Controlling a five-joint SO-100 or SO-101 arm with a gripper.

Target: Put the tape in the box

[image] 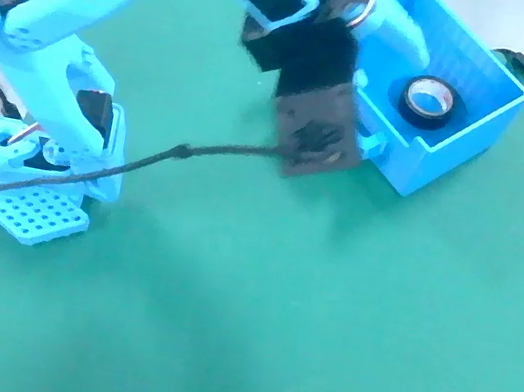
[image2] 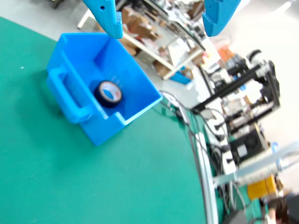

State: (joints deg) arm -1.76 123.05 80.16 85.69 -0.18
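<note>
A green table mat (image: pixel 322 318) fills most of the fixed view, with one light blue robot arm (image: pixel 64 50) standing at its left side and reaching toward the upper middle. One bright blue box (image: pixel 461 130) sits on the mat at the upper right in that view; in the wrist view the same box (image2: pixel 135 100) lies left of centre, its loop handle (image2: pixel 65 95) facing the lower left. One black roll of tape (image: pixel 427 100) with a pale inner ring lies flat on the box floor, near the middle; the wrist view shows the tape (image2: pixel 109 93) the same way, inside the walls.

The gripper (image2: pixel 161 21) hangs at the top edge of the wrist view with its two blue fingers spread wide apart and nothing between them. The tape lies below and to the left of the gap between the fingers, well apart from them, untouched.

In the fixed view the wrist end of the arm is a blurred dark block (image: pixel 307 113) just left of the box, covering part of the near wall, and the fingertips cannot be made out there. One thin dark cable (image: pixel 145 165) runs from that block down to the arm's base. The wrist view's right side shows blurred workshop clutter beyond the mat edge, too unclear to name.
</note>
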